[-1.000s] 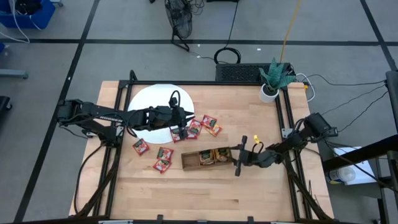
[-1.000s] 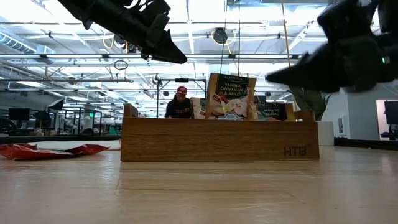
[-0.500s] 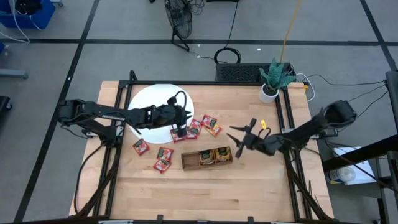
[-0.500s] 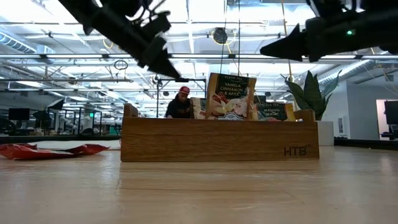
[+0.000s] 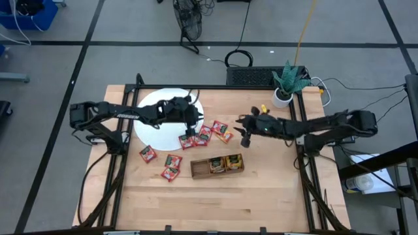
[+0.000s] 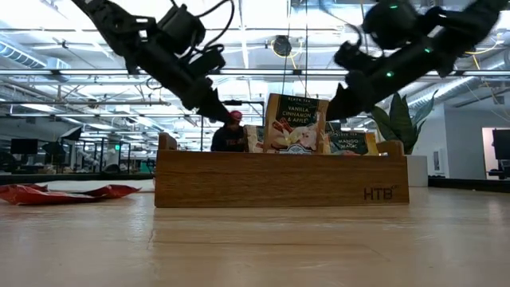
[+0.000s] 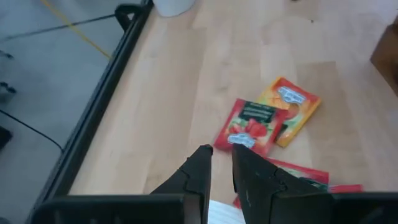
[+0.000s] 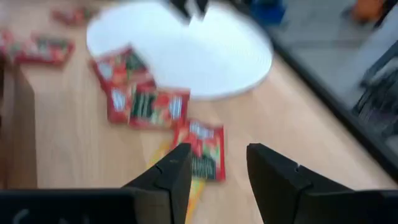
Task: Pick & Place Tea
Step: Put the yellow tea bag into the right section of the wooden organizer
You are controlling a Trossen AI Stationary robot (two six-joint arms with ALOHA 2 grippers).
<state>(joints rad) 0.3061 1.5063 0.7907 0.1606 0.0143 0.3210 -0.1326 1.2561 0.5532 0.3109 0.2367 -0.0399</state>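
Both arms are reaching for loose sachets, so this looks like the pick step. The right gripper [image 5: 244,136] hovers with its fingers apart and empty, just beside the red sachet [image 8: 200,149] that overlaps an orange one [image 7: 293,112] near the middle of the table [image 5: 274,196]. The left gripper [image 5: 190,128] hangs at the disc's [image 5: 151,104] right edge, over the sachet cluster [image 5: 196,138]; its fingers show a narrow gap with nothing between them. Three more sachets [image 5: 163,162] lie toward the left edge. The tray [image 5: 199,169], near the front middle, already holds some. Next, I judge, the right gripper must move left and down onto the top red sachet and pinch an edge.
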